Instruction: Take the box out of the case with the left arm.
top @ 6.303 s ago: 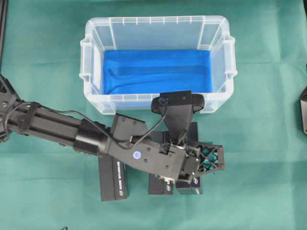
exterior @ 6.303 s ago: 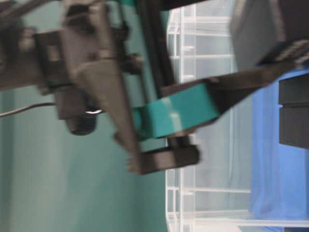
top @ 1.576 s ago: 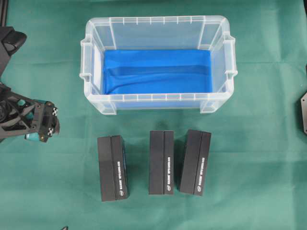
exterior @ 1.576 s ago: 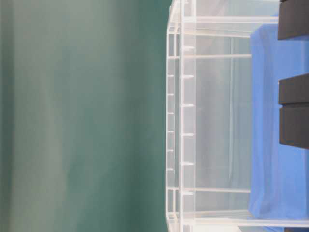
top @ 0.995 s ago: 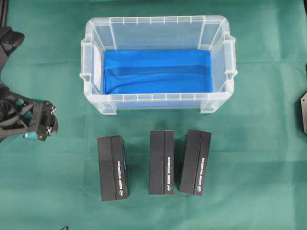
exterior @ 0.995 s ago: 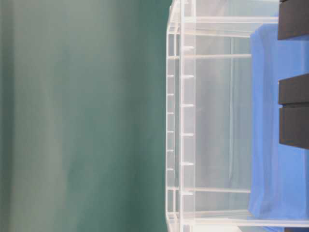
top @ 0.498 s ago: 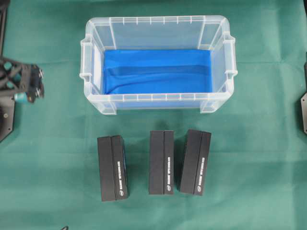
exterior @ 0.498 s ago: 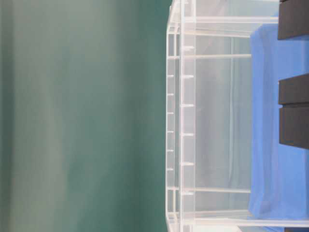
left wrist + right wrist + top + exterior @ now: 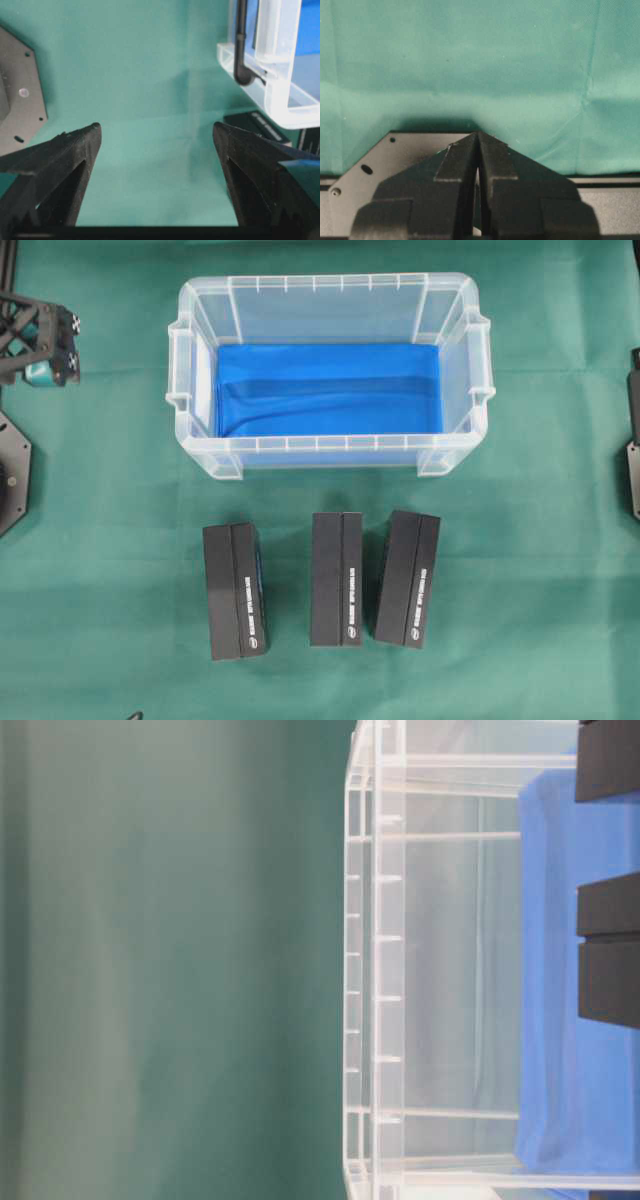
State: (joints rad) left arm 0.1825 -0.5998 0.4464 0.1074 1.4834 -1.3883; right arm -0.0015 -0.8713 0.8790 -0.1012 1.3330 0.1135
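Observation:
The clear case [image 9: 320, 282] stands at the back middle of the green cloth, with only its blue lining [image 9: 330, 390] inside. Three black boxes [image 9: 236, 590] [image 9: 336, 578] [image 9: 407, 578] lie side by side on the cloth in front of it, outside the case. My left gripper [image 9: 55, 340] hangs at the far left edge, level with the case and well apart from it. In the left wrist view the left gripper [image 9: 155, 127] is open, with only cloth between its fingers, the case's corner [image 9: 280, 100] to its right. My right gripper [image 9: 478, 134] is shut on nothing.
The left arm's grey base plate [image 9: 20, 95] lies on the cloth at the left. The right arm [image 9: 633, 440] shows only at the right edge. In the table-level view the case wall [image 9: 375, 970] fills the middle, with box ends [image 9: 608, 955] at the right.
My left gripper has moved from above the boxes out to the left edge, level with the case. It has let go of the right-hand box and opened wider. That box now lies on the cloth; the other boxes and the case have not moved.

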